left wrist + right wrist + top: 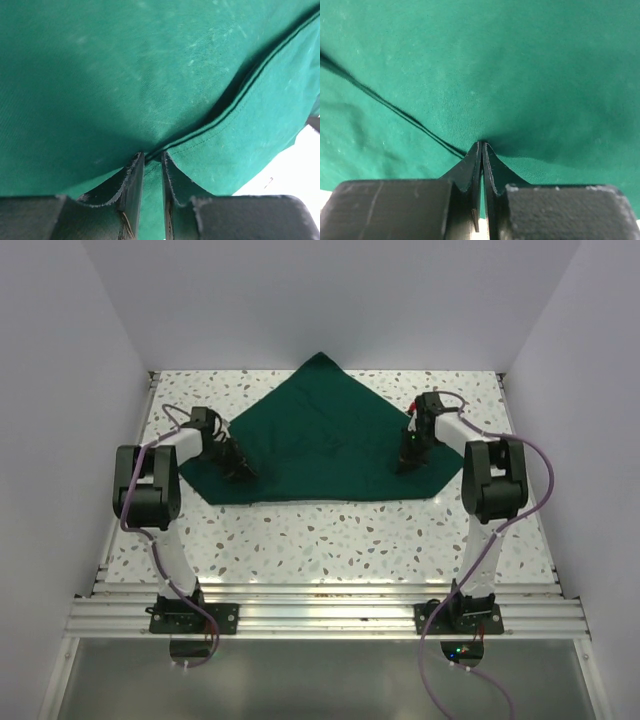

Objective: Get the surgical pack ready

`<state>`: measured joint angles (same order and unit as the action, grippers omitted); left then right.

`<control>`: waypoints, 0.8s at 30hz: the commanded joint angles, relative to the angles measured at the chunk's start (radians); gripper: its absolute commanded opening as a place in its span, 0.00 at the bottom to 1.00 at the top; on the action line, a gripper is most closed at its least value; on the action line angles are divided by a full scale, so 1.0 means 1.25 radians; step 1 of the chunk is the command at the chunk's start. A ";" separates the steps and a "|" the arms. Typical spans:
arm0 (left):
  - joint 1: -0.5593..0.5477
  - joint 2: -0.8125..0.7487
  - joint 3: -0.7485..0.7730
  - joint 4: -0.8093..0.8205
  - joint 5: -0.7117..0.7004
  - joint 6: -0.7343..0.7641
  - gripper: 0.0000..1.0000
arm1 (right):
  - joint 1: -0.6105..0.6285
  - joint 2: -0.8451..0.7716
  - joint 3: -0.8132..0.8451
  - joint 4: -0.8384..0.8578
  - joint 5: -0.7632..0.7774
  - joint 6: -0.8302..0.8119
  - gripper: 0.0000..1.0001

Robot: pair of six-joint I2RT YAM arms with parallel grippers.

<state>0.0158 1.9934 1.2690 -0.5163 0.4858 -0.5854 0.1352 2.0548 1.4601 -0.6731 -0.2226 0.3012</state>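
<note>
A large dark green cloth drape (320, 430), partly folded to a point, lies on the speckled bench (300, 540) beneath both hands. The left hand (238, 468) is slightly open at a hemmed edge and the right hand (407, 462) is clamped on puckered fabric. Judged early: most folding remains.
</note>
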 commanded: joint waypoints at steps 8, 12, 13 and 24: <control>-0.018 -0.093 0.058 -0.101 -0.131 0.036 0.33 | 0.038 -0.035 0.124 0.009 0.015 -0.079 0.32; 0.015 -0.090 0.143 -0.126 -0.170 0.045 0.39 | 0.098 -0.061 0.145 0.151 -0.006 -0.064 0.62; 0.022 -0.088 0.157 -0.127 -0.170 0.047 0.40 | 0.132 -0.055 0.157 0.169 -0.007 -0.073 0.68; 0.050 -0.091 0.131 -0.107 -0.131 0.046 0.42 | 0.288 0.310 0.715 0.105 0.126 -0.097 0.81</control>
<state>0.0814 1.9324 1.4811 -0.6518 0.3111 -0.5526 0.4759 2.3646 2.2417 -0.5278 -0.1612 0.1810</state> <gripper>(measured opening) 0.415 0.820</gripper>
